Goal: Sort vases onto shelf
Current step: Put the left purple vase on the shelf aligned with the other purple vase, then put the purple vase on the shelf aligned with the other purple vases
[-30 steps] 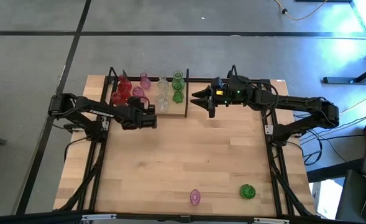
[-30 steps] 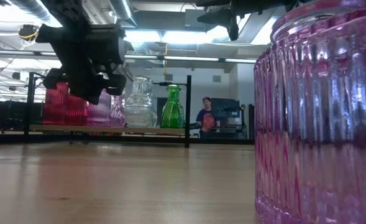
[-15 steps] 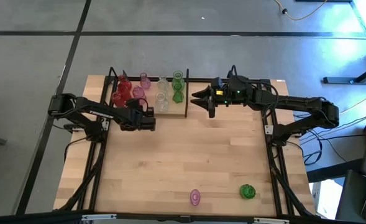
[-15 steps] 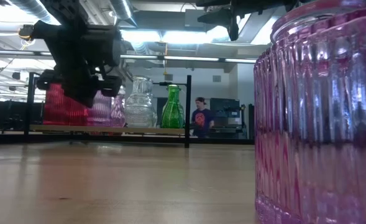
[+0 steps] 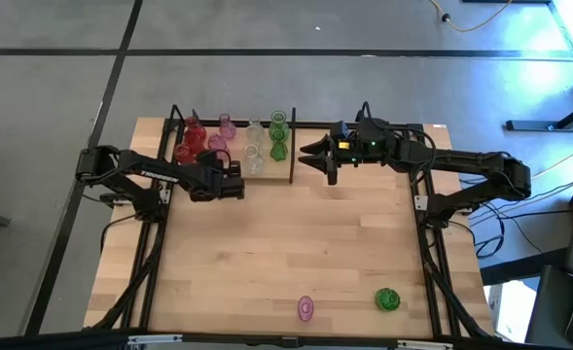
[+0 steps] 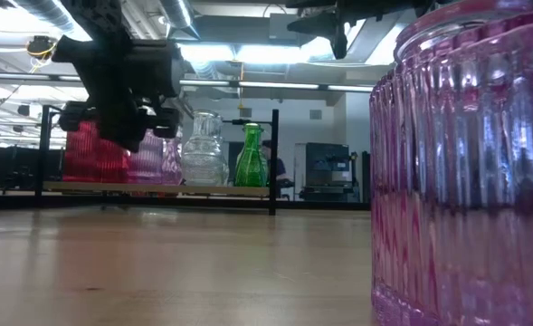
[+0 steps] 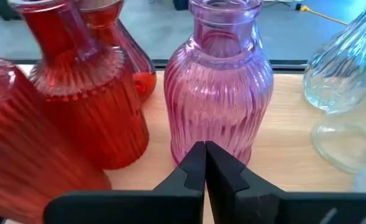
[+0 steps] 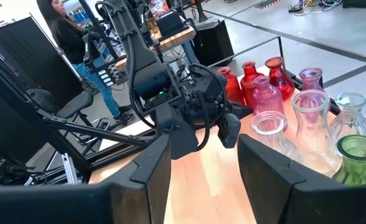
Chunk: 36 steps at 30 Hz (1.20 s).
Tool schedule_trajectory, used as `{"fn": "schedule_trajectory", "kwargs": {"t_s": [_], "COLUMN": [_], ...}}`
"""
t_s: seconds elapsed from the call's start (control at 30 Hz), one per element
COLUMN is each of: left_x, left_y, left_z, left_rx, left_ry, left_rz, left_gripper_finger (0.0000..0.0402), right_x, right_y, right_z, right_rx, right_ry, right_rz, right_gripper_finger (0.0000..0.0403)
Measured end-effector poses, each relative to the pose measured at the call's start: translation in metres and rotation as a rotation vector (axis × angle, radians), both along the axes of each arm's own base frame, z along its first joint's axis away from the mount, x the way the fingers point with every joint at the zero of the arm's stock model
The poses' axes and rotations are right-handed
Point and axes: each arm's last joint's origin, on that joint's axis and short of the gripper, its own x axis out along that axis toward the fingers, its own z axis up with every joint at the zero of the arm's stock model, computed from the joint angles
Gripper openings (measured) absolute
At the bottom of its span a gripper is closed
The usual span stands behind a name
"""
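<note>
Left gripper (image 7: 204, 163): matte black fingers pressed together, nothing between them, tips just short of a ribbed pink vase (image 7: 219, 81) on the shelf (image 5: 288, 173). Beside that vase, red ribbed vases (image 7: 86, 109) with narrow necks; on its other side, clear glass vases (image 7: 344, 93), rounded and fluted. All translucent.

Seen from above, the left gripper (image 5: 230, 182) hovers at the shelf's near edge, by the pink and red group. The shelf is a pale wood board framed in thin black rods, at the far side of the table (image 5: 296, 253).

Right gripper (image 5: 307, 156): fingers partly open, empty, just off the shelf's end by the green vases (image 5: 278, 136).

Well apart from the shelf, at the table's near edge, lie a pink vase (image 5: 305, 308) and a green vase (image 5: 387, 299).
</note>
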Motion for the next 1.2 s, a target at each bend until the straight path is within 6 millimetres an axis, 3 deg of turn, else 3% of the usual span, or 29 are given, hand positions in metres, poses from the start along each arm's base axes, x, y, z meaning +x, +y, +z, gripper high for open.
{"fn": "schedule_trajectory", "kwargs": {"t_s": [0.87, 1.2], "left_x": [0.015, 0.020], "left_y": [0.019, 0.003], "left_z": [0.004, 0.004], "left_rx": [0.035, 0.021], "left_ry": [-0.034, -0.043], "left_rz": [-0.034, -0.108], "left_gripper_finger": [0.0000, 0.0000], "right_x": [0.000, 0.000], "right_y": [0.001, 0.001], "right_z": [0.000, 0.000], "right_rx": [0.004, 0.004], "right_ry": [-0.001, -0.001], "right_rz": [0.025, 0.024], "right_gripper_finger": [0.0168, 0.0168]}}
